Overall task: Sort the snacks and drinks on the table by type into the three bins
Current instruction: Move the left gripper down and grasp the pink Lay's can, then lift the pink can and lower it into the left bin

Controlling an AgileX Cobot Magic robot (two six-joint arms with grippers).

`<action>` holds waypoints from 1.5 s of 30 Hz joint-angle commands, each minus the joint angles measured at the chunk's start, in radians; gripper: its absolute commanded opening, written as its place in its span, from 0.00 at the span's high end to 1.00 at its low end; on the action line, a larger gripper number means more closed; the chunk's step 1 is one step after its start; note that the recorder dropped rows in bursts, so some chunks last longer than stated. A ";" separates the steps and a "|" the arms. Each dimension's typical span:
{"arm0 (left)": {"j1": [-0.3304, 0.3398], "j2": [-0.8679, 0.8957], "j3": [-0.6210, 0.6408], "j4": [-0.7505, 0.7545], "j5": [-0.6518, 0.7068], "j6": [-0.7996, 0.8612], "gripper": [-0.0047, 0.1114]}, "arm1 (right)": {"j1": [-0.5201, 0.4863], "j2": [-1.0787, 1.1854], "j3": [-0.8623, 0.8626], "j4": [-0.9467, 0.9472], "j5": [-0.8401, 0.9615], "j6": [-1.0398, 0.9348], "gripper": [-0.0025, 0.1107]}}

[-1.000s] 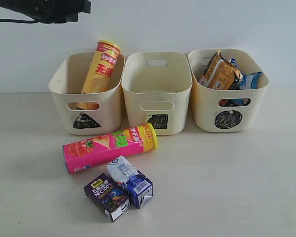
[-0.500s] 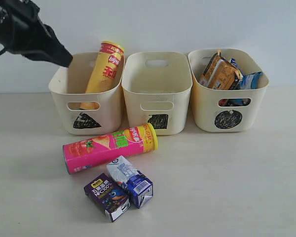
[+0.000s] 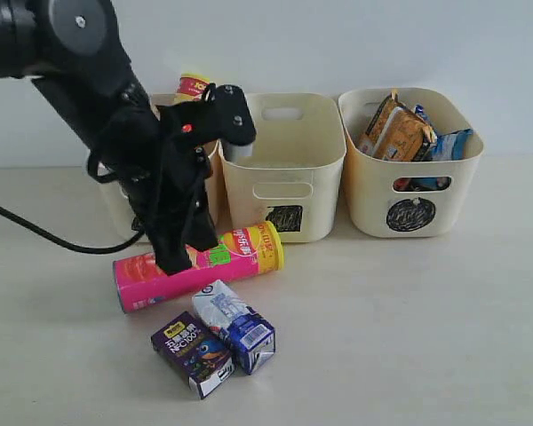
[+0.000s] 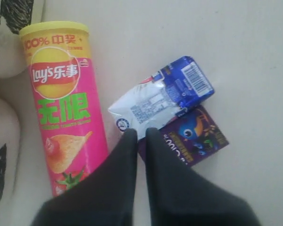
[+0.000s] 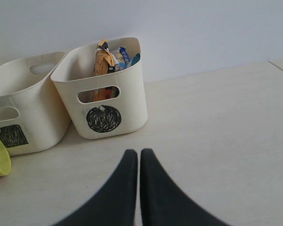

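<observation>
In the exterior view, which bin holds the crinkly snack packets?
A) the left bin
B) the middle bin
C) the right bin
C: the packets stick up out of the right bin, the one with the black scribbled circle on its front wall.

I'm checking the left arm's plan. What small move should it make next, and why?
Probably open the left pincer and shift it over the pink-and-yellow chip can. The pincer is shut, its tips showing between that can and the white-and-blue carton, so it cannot grasp anything yet. The can lies on its side on the table, unsorted.
</observation>
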 commanded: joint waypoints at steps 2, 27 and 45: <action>-0.006 0.091 0.004 0.110 -0.074 -0.010 0.78 | 0.002 0.001 -0.001 -0.005 -0.001 0.003 0.98; -0.004 0.350 0.002 0.199 -0.466 -0.164 0.23 | 0.002 0.001 -0.001 -0.005 0.003 0.003 0.98; -0.002 0.350 0.002 0.236 -0.404 -0.237 0.92 | 0.002 0.001 -0.001 -0.005 0.003 0.003 0.98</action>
